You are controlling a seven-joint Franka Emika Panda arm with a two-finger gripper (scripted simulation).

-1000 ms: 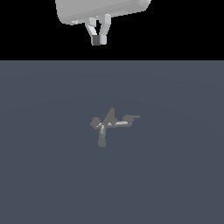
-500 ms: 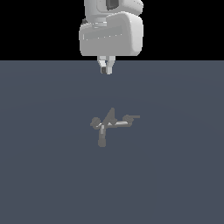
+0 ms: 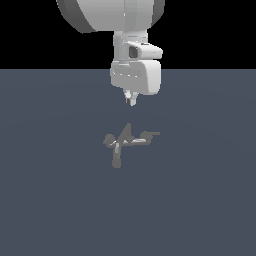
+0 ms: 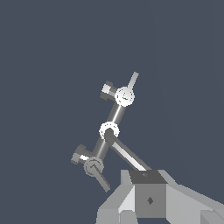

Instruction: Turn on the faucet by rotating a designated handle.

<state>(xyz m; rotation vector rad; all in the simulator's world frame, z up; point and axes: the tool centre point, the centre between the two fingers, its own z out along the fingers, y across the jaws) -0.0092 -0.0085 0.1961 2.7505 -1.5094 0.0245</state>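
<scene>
**Gripper above the faucet, not touching it**

Starting at the exterior view's left, you have only bare slate-grey floor (image 3: pixel 45 200); nothing stands on that side. Move toward the middle and you reach the faucet (image 3: pixel 124 142), a small dull-grey fixture with a pointed top. Its short knob arm points to the exterior view's left, a thicker round-ended stub runs down toward the camera, and a pale highlight lies along its body.

In the picture the gripper (image 3: pixel 131 100) appears above the faucet's point, hanging from the white arm (image 3: pixel 136 75). You can see dark floor between the fingertips and the fixture, so they are apart, near but not in contact. The two fingers look pressed close together with hardly any gap, and they pinch nothing.

Further to the exterior view's right, the handle (image 3: pixel 150 134) sticks out sideways from the faucet as a short, thin bar, lying roughly level.

In the wrist view you look down on the faucet (image 4: pixel 109 130): a central pipe with round joints at both ends, a thin bar (image 4: pixel 133 80) projecting from the far joint, and a long tube running from the middle joint under the gripper (image 4: pixel 149 199) body. Which bar here is the handle, you cannot tell for certain.
</scene>
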